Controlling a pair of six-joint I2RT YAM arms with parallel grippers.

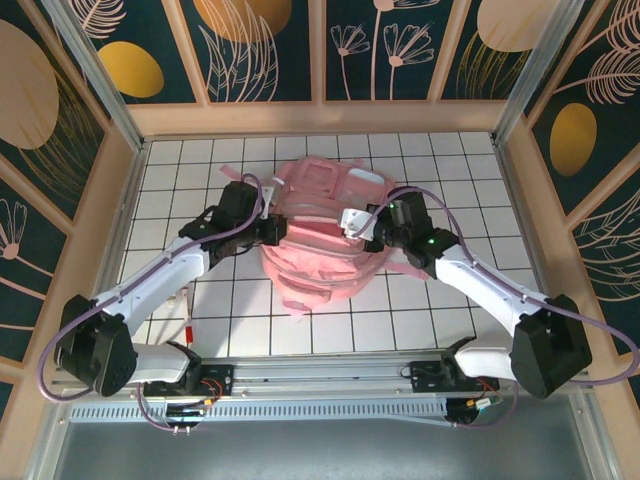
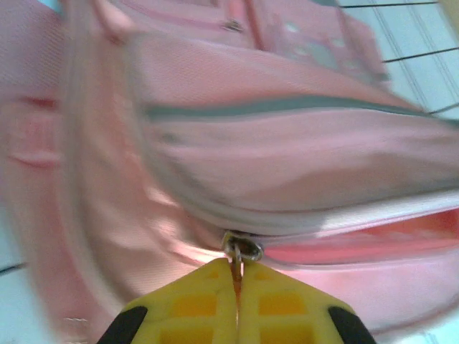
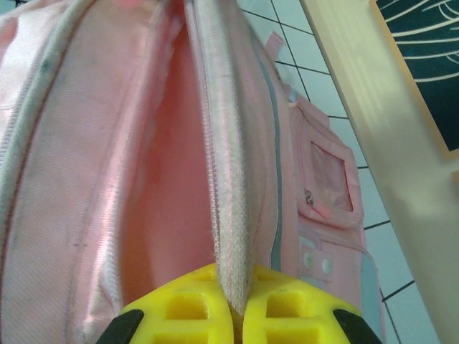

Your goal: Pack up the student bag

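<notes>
Now the left gripper [image 2: 238,276] pinches the zipper pull [image 2: 242,249], the right gripper [image 3: 233,301] clamps the student bag [image 1: 320,275]; a hard tug could slip either

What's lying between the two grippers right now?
The student bag: in the top view its pink body spans the stretch from the left gripper, pinching its zipper pull, to the right gripper, clamped on its opening's edge.
</notes>
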